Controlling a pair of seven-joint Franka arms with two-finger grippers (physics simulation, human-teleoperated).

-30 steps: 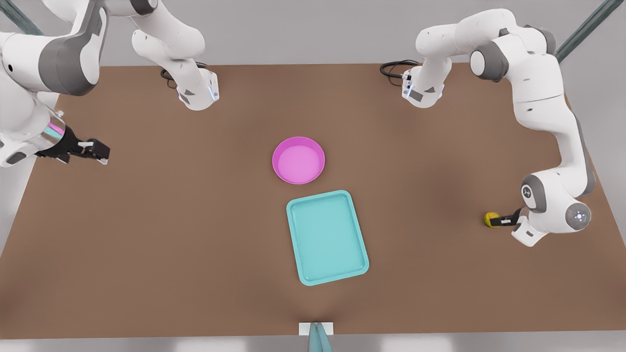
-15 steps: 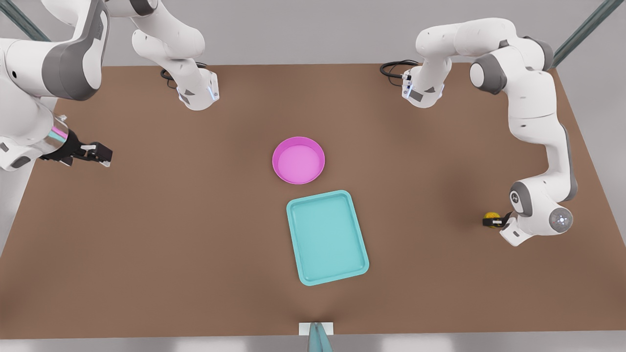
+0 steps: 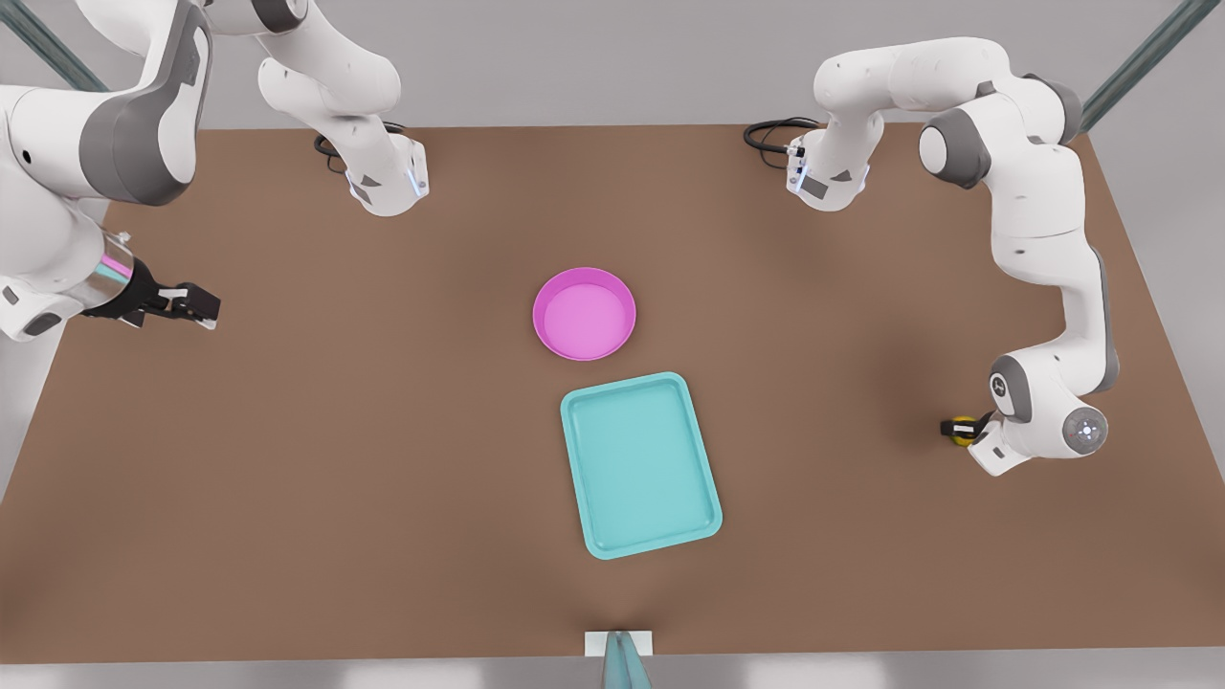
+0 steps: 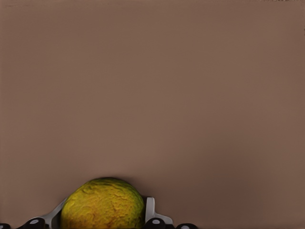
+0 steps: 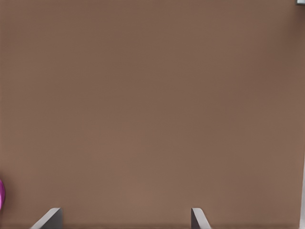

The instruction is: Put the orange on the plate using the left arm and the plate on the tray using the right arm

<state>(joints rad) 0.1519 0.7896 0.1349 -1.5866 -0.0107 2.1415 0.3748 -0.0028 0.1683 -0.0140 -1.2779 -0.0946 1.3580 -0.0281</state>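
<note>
The orange (image 3: 954, 424) lies on the brown table at the front view's right, between the fingers of my left gripper (image 3: 961, 430), which is shut on it. In the left wrist view the orange (image 4: 102, 202) has a finger (image 4: 149, 206) pressed against each side and rests on the table. The pink plate (image 3: 584, 316) sits at the table's middle, its bowl bare, with the teal tray (image 3: 639, 464) just in front of it. My right gripper (image 3: 199, 308) waits open above the table at the front view's left, far from the plate, with nothing between its fingers (image 5: 51, 217). A sliver of plate (image 5: 1, 193) shows there.
Both arm bases (image 3: 388, 182) (image 3: 828, 177) stand at the table's back edge with black cables beside them. A small white bracket (image 3: 619, 643) sits at the front edge. Bare brown table (image 3: 335, 459) lies between the arms and the plate and tray.
The left arm has sunk toward the table and its wrist has drawn in over the orange. The right gripper has shifted slightly. Plate and tray have not moved.
</note>
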